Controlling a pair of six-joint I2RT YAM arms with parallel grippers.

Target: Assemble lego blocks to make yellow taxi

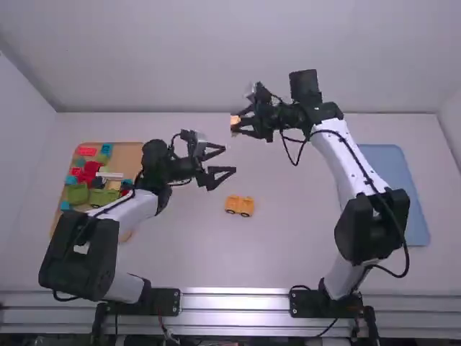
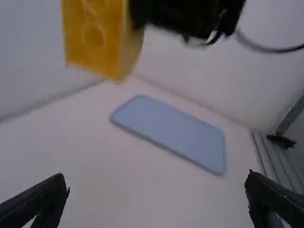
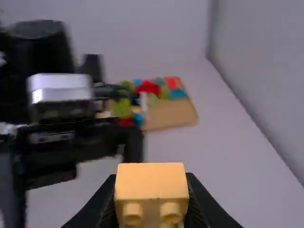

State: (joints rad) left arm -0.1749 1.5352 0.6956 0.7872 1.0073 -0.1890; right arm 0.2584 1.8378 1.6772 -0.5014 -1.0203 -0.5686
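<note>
I'm watching the black right gripper [image 1: 240, 123] pinch a small yellow plastic block with round studs [image 3: 151, 183], up toward the far edge of the white tabletop [image 1: 288, 245]. The black left gripper [image 1: 225, 161] has its fingers spread wide. Around the tabletop's middle sits a yellow plastic piece on dark wheels [image 1: 239, 204], between the tan tray of coloured blocks [image 1: 130, 153] near the left edge and the flat blue tray [image 1: 400, 184] near the right

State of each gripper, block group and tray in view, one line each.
Left gripper: open, holding nothing
Right gripper: closed on the yellow block
Yellow block: held in the air
Wheeled yellow piece: resting on the table, ungripped
Tan tray: on table, holding mixed blocks
Mixed blocks: jumbled together
Blue tray: flat on table
</note>
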